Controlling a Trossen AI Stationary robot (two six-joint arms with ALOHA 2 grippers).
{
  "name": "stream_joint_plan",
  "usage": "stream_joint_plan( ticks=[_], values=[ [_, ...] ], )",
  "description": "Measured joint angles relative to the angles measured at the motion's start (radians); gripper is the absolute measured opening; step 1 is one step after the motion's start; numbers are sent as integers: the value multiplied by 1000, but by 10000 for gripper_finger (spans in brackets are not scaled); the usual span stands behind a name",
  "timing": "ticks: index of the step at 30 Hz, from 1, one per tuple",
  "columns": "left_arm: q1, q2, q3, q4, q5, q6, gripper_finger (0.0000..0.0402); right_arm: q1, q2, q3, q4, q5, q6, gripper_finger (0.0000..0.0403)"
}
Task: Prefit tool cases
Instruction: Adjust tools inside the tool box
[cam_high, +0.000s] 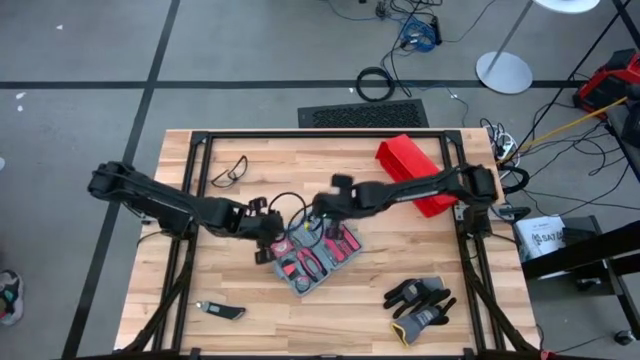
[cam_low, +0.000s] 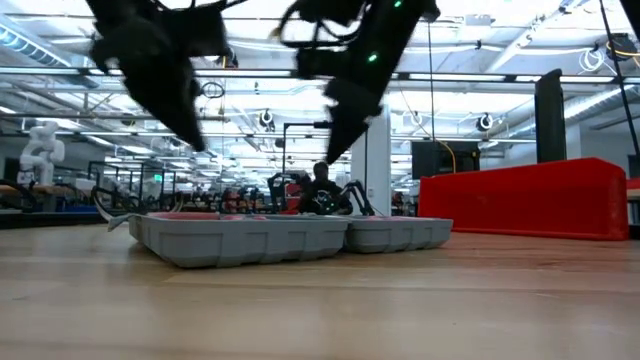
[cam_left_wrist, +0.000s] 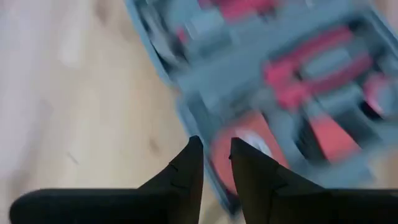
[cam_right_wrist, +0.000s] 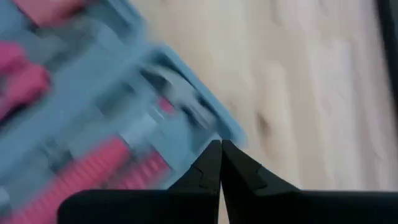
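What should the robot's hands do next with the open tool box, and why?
Probably lower the left gripper onto the tool case. The case lies open on the table with red-handled tools in its slots, and both grippers hang just above it, holding nothing. The left one is slightly open over a round red tool, while the right gripper is shut.

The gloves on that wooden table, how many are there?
2, as far as I can tell: the gloves lie together, overlapping, near the table's front right corner, below the red bin. A third hidden beneath cannot be ruled out.

No legible text, perhaps blurred.
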Motion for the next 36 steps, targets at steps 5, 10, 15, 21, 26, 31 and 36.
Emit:
stream_joint_plan(
  ticks=[5,10,15,21,26,31,36],
  values=[
    [-4,-10,9,-179,295,-170,86,-23,-73,1,-298,-2,107,0],
    [-43,-7,-7,-226,389,-220,86,-19,-76,-46,-414,-45,183,0],
    [-63,10,-78,-207,388,-265,86,-13,-73,-219,-366,5,264,0],
    [-75,16,-151,-95,259,-297,86,-13,-79,-369,-137,-85,291,0],
    [-42,16,-153,-29,110,-257,86,-5,-85,-398,-54,-134,292,0],
    [14,16,-153,41,63,-180,86,23,-86,-394,-13,-146,325,0],
    [75,16,-153,85,-5,-106,86,51,-87,-393,39,-237,347,0]
  ],
)
